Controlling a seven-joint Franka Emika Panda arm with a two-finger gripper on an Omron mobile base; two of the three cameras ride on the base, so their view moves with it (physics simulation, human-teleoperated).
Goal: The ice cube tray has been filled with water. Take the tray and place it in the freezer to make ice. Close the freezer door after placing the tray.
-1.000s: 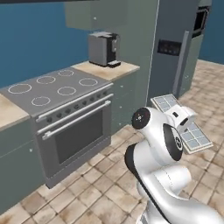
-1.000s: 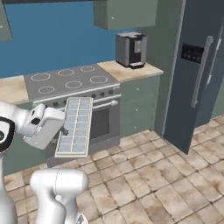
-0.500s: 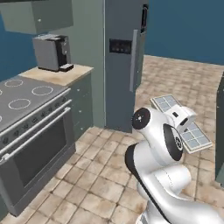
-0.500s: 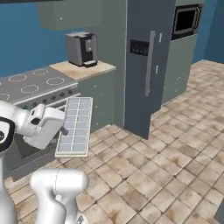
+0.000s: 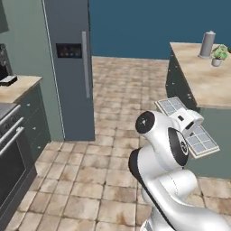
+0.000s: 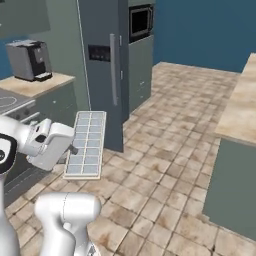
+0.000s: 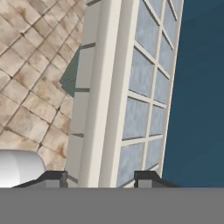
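Jaws closed on the ice cube tray (image 7: 131,100): in the hand view the two dark finger tips (image 7: 146,177) stand on either side of the tray's long edge, one against its white outer wall and one against the celled face. The gripper (image 6: 74,149) holds the tray clear of the tiled floor (image 6: 165,150), and everything else is placed from the tray.

In the right base view, far left of the tray, a grey coffee machine (image 6: 29,60) stands on a pale worktop (image 6: 37,84) above dark green cabinets. The tray (image 6: 86,144) lies roughly flat, its grid of square cells facing up, one long edge at the gripper. Just behind and right of it rises the dark slate fridge unit with the freezer door (image 6: 102,65), open, showing its black dispenser panel (image 6: 99,52) and long vertical grey bar handle (image 6: 114,69). Further right, past the fridge, a black-windowed wall oven (image 6: 140,21) is set in a tall cabinet. At the far right stands an island worktop (image 6: 240,112).

In the left base view the freezer door (image 5: 70,67) stands well left of the tray (image 5: 187,128), with open floor between them. Behind and right of the tray, the island worktop (image 5: 203,76) carries a grey cylinder (image 5: 207,44) and a small potted plant (image 5: 219,55).
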